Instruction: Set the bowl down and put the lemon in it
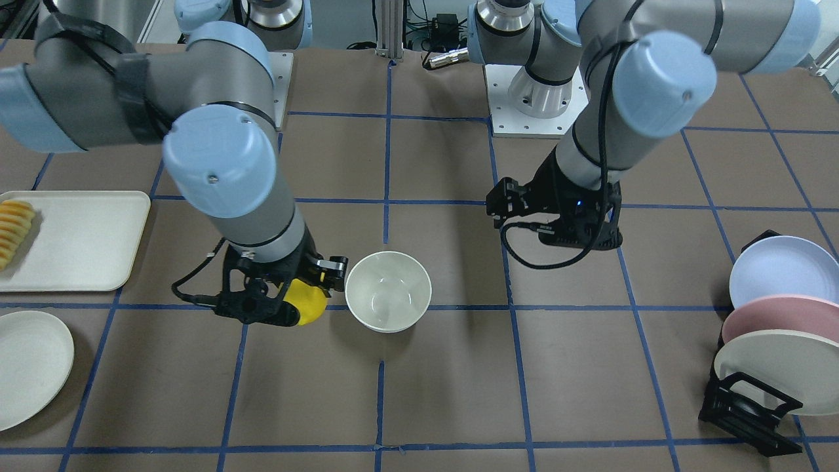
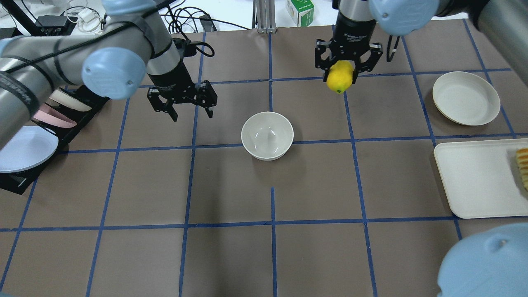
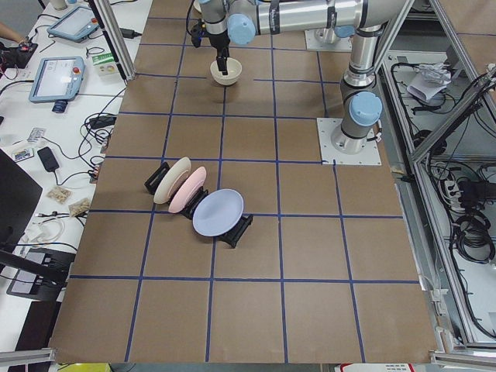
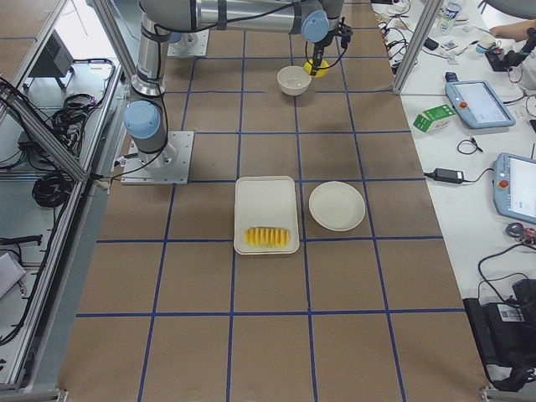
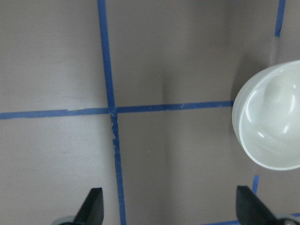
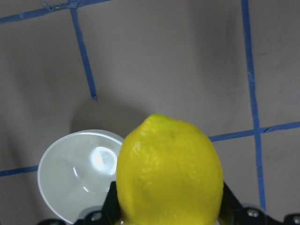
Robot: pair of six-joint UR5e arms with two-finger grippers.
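The cream-white bowl (image 2: 267,135) stands upright and empty at the table's middle (image 1: 388,292). My right gripper (image 2: 344,75) is shut on the yellow lemon (image 2: 340,78) and holds it above the table, beside the bowl on the robot's right (image 1: 307,303). In the right wrist view the lemon (image 6: 168,183) fills the jaws, with the bowl (image 6: 77,173) below and to the left. My left gripper (image 2: 192,114) is open and empty, hovering to the bowl's left. Its view shows the bowl (image 5: 272,122) at the right edge.
A flat cream plate (image 2: 466,98) and a cream tray (image 2: 474,177) with sliced orange-yellow food (image 2: 523,167) lie on the right. A black rack (image 2: 24,181) with white, pink and lilac plates stands at the left edge.
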